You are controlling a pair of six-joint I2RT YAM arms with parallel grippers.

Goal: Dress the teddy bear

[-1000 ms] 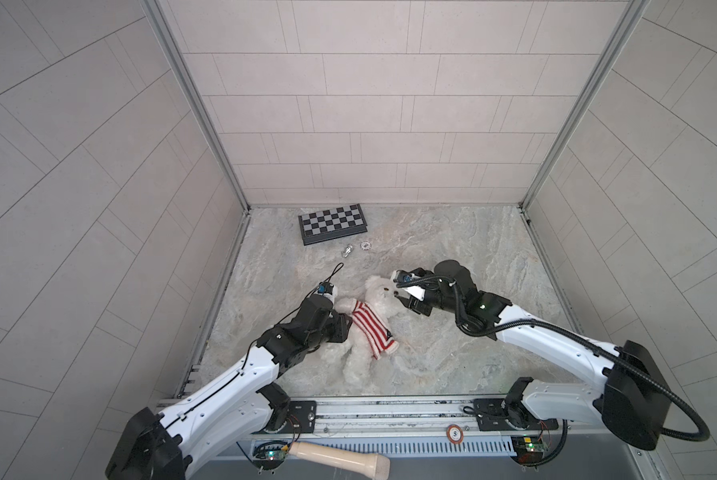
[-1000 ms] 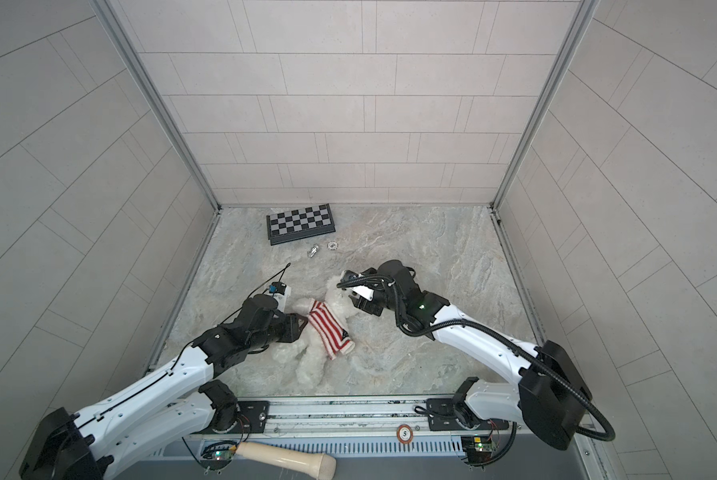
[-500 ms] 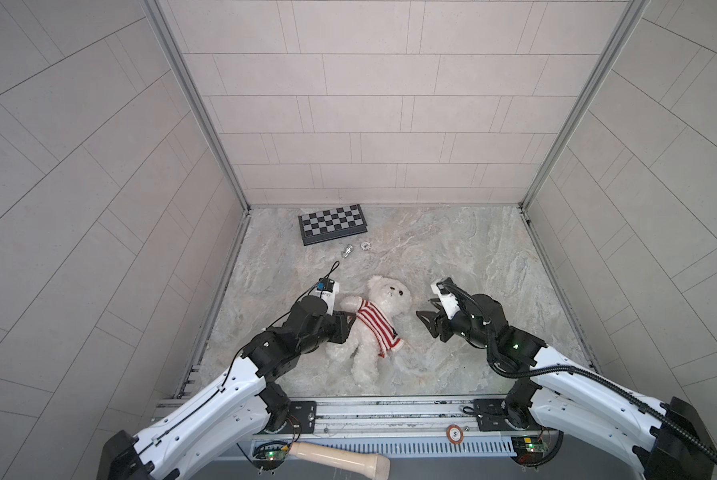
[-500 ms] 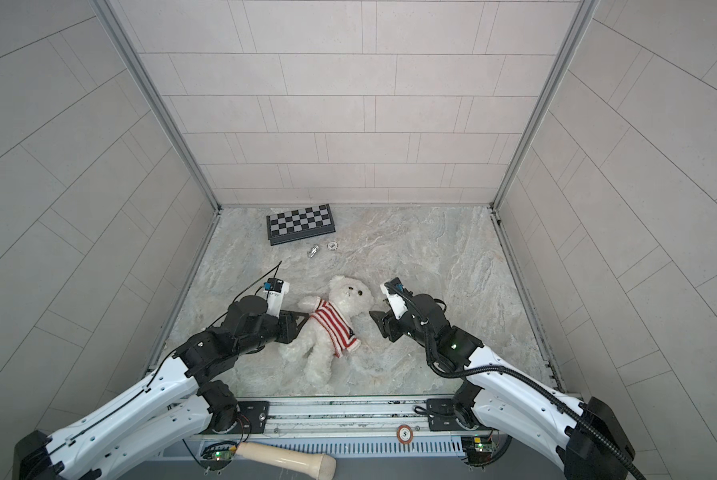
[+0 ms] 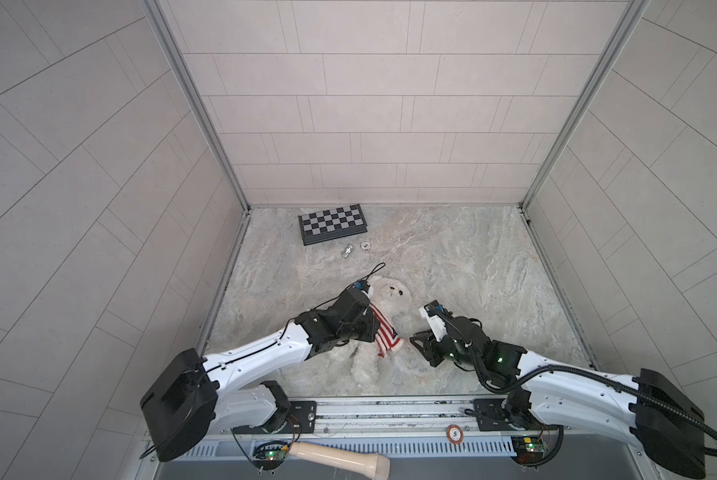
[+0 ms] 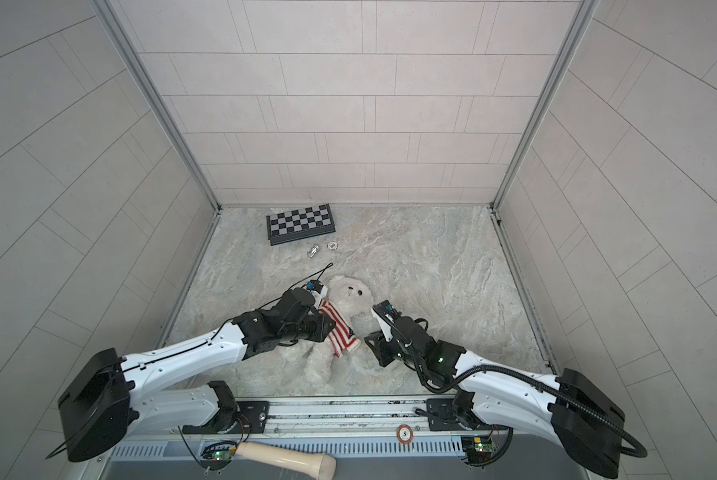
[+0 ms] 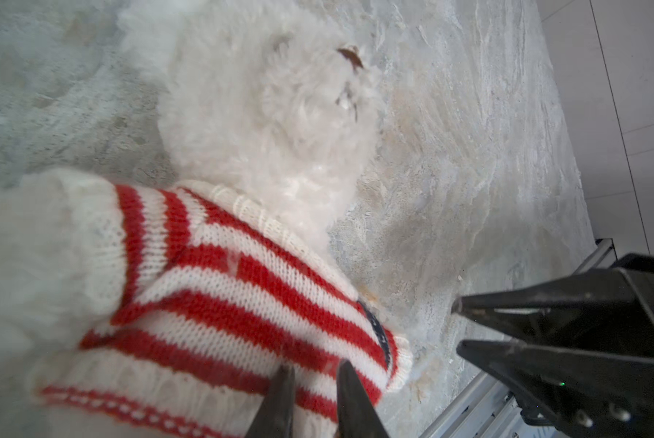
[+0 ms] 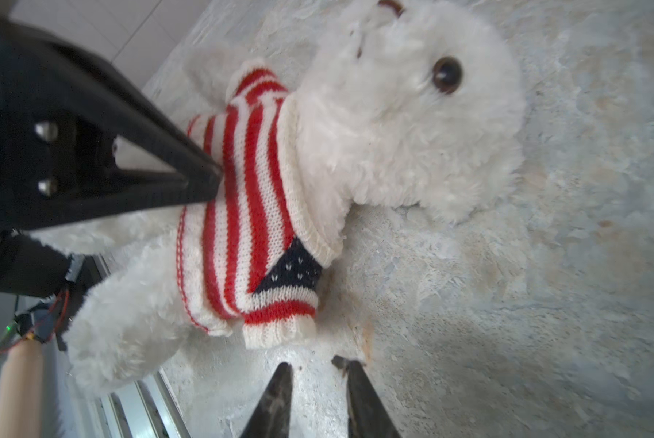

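Observation:
The teddy bear lies face up on the stone floor, head toward the back wall. It wears a red-and-white striped sweater with a navy patch at one shoulder. My left gripper has its tips over the sweater's front, jaws a narrow gap apart. No knit looks pulled up between them. My right gripper hovers over bare floor just off the sweater's empty cuff. Its jaws are narrowly open and hold nothing.
A folded chessboard lies near the back wall, with a small metal piece and a small disc in front of it. The arms' mounting rail runs along the front edge. A cream wooden handle lies below it.
My right gripper has pulled back from the bear's head toward the front right and narrowed its jaws. The left gripper has moved right from the sweater's side to over its front, its jaws narrower.

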